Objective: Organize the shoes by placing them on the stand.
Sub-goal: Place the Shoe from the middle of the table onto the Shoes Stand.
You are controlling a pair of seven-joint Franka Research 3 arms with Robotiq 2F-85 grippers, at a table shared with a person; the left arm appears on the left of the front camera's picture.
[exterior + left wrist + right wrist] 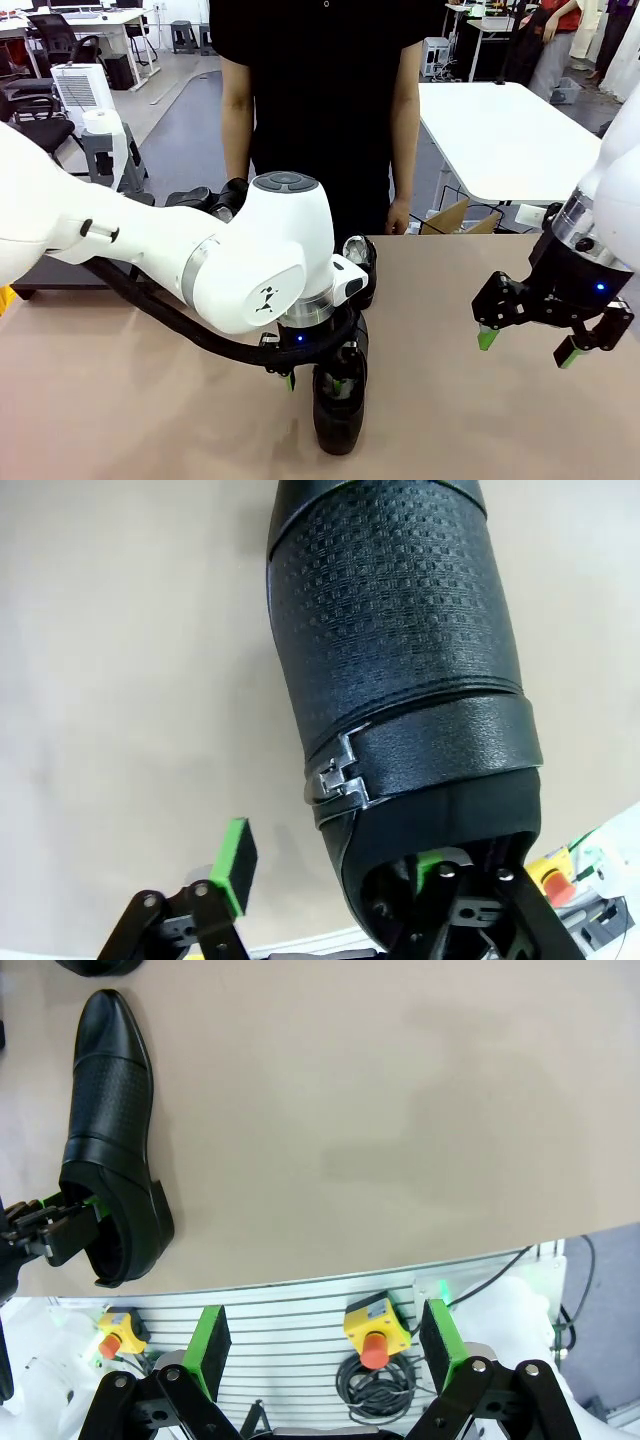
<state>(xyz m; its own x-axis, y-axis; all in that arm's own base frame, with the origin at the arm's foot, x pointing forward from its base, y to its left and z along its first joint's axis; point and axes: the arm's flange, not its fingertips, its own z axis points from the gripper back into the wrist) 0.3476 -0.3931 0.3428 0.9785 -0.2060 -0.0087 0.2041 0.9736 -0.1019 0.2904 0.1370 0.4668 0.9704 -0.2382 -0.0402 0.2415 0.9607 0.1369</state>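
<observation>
Item, one black dress shoe [338,425]: lying upright on its sole on the tan tabletop [150,400] near the robot's edge, a little right of the middle, with its heel facing the robot and its toe pointing toward the person. In the left wrist view its upper is showing a perforated panel and a small metal buckle [335,775] at the side. Left gripper [318,383]: reaching across the middle and hanging low over the heel end, its jaws standing partly open and straddling the shoe's side wall. One finger is sitting inside the shoe's opening, and the outer green pad [238,862] is standing just beside the leather with a gap showing, so nothing is being clamped. Second black shoe [360,262]: lying just beyond the first, toward the person, partly hidden behind the left arm. Right gripper [527,346]: hanging above bare tabletop well to the right of the shoes, jaws spread wide and holding nothing. Person: standing at the far side, one hand [398,215] hanging by the table's edge. Yellow box with a red button [372,1328]: sitting on the slatted base below the tabletop's near edge.
</observation>
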